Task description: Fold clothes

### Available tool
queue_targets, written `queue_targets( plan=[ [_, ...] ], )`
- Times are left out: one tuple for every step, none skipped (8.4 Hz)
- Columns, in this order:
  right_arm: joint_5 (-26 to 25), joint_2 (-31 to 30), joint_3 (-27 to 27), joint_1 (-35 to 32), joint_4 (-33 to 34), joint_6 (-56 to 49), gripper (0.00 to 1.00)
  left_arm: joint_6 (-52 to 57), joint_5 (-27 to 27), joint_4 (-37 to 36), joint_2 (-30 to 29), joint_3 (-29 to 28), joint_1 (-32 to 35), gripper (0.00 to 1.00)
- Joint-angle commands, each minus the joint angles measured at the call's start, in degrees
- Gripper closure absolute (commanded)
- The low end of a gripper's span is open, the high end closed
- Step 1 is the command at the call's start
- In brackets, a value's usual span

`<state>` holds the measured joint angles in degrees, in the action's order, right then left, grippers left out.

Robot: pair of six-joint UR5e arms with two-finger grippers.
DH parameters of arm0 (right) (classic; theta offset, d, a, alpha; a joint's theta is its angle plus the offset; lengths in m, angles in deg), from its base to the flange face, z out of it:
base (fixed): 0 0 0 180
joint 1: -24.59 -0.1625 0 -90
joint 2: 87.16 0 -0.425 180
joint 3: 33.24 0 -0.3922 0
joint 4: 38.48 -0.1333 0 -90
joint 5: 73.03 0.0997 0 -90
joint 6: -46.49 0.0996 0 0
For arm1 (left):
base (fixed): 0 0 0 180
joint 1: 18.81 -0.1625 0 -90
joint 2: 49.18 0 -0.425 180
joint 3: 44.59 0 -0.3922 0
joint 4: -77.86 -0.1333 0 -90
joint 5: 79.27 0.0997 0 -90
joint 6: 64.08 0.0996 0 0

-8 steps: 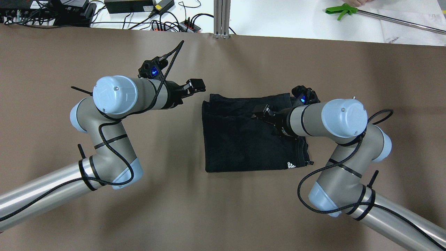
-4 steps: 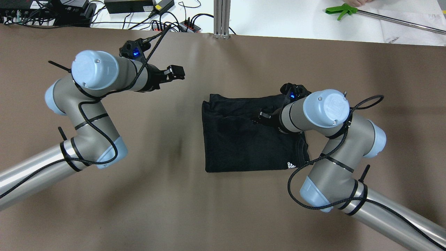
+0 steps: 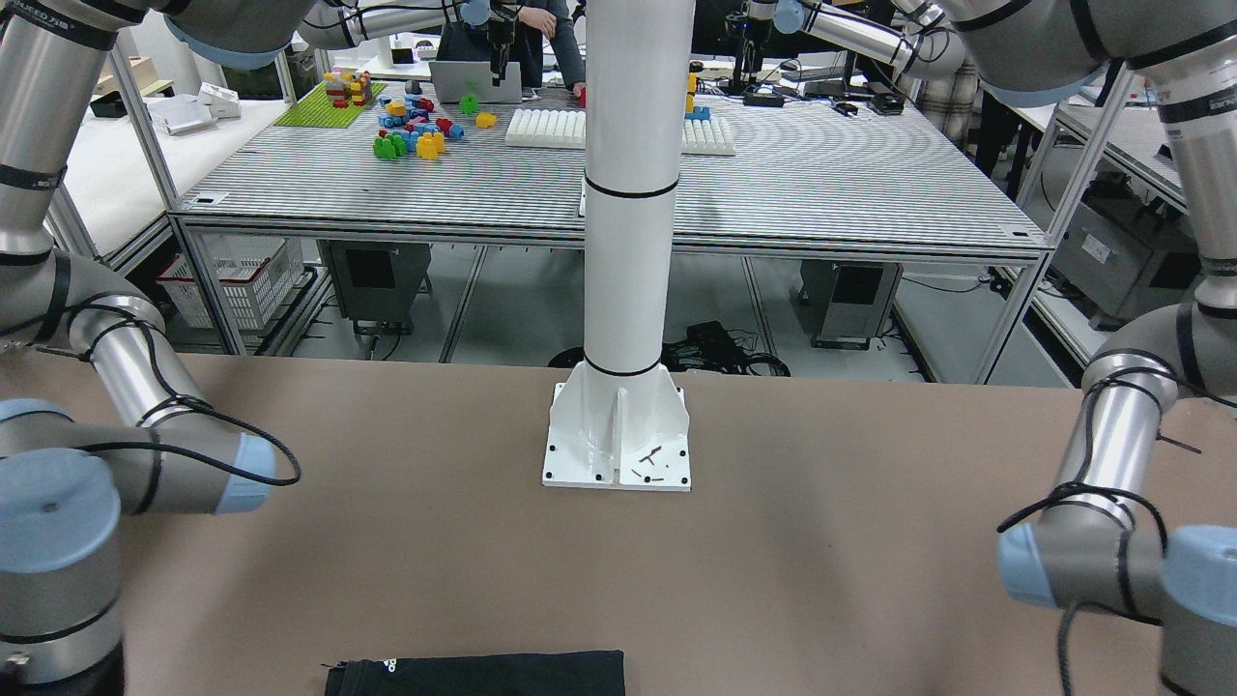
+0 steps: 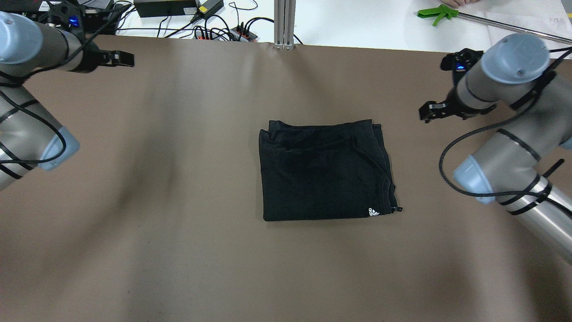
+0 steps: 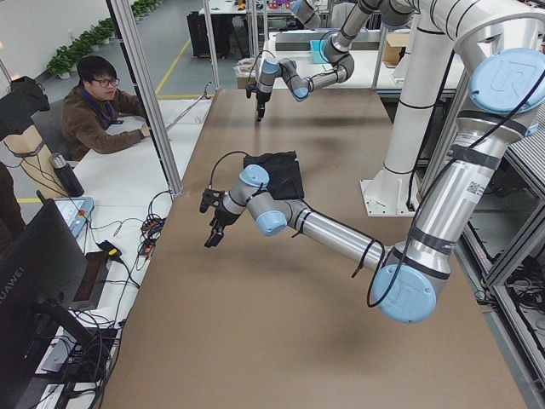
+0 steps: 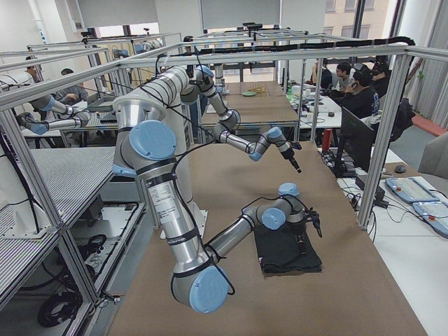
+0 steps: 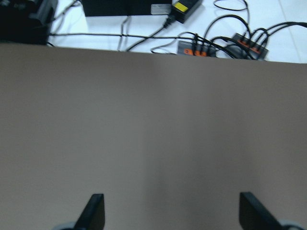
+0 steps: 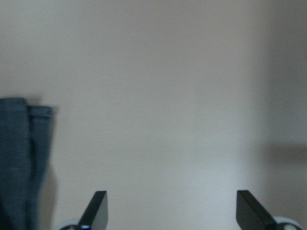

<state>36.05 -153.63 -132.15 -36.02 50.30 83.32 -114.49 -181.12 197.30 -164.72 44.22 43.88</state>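
Note:
The clothes are one black garment, folded into a flat rectangle at the middle of the brown table, with a small white mark at its near right corner. It also shows as clothes, clothes, clothes, and its edge as clothes. My left gripper hangs open at the far left, well away from it. My right gripper is open to the right of the garment, apart from it. Both wrist views show wide-apart fingers, left gripper and right gripper, with nothing between them.
Cables and a power strip lie past the table's far edge, with a green-handled tool at far right. The white column base stands on the robot's side. A person sits beside the table.
Both arms have swung outward from the garment: the left gripper up and to the far left, the right gripper off the cloth to the right. The garment lies unmoved.

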Motion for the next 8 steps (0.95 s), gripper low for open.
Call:
queue_targets(
  plan=[
    [-0.5, -6.9, 0.1, -10.2, 0.1, -22.1, 0.06, 19.4, 0.7, -6.4, 3.3, -0.2, 10.1, 0.00],
    [-1.7, -9.2, 0.5, -12.8, -0.1, -26.5, 0.06, 26.0, 0.7, -6.3, 5.7, -0.2, 12.6, 0.00],
    [-4.4, -10.8, 1.4, -14.6, -1.2, -30.6, 0.06, 31.4, 0.6, -6.1, 7.6, -0.3, 15.2, 0.00],
    [-5.5, -11.4, 2.1, -16.3, -1.4, -31.7, 0.06, 35.4, 0.6, -5.6, 10.4, 0.0, 16.3, 0.00],
    [-5.4, -12.4, 3.8, -18.4, -1.8, -32.0, 0.06, 36.7, 3.7, -4.1, 12.1, 0.0, 16.7, 0.00],
    [-5.5, -13.6, 5.1, -19.7, -4.3, -33.9, 0.06, 36.8, 9.2, -1.9, 14.4, 0.0, 16.6, 0.00],
    [-5.5, -14.6, 7.0, -21.4, -7.5, -36.3, 0.06, 36.8, 10.0, -0.2, 15.4, 0.1, 16.6, 0.00],
    [-5.5, -14.8, 7.7, -21.6, -9.1, -36.6, 0.06, 36.8, 10.0, -0.1, 15.5, 0.1, 16.5, 0.00]
  ],
)
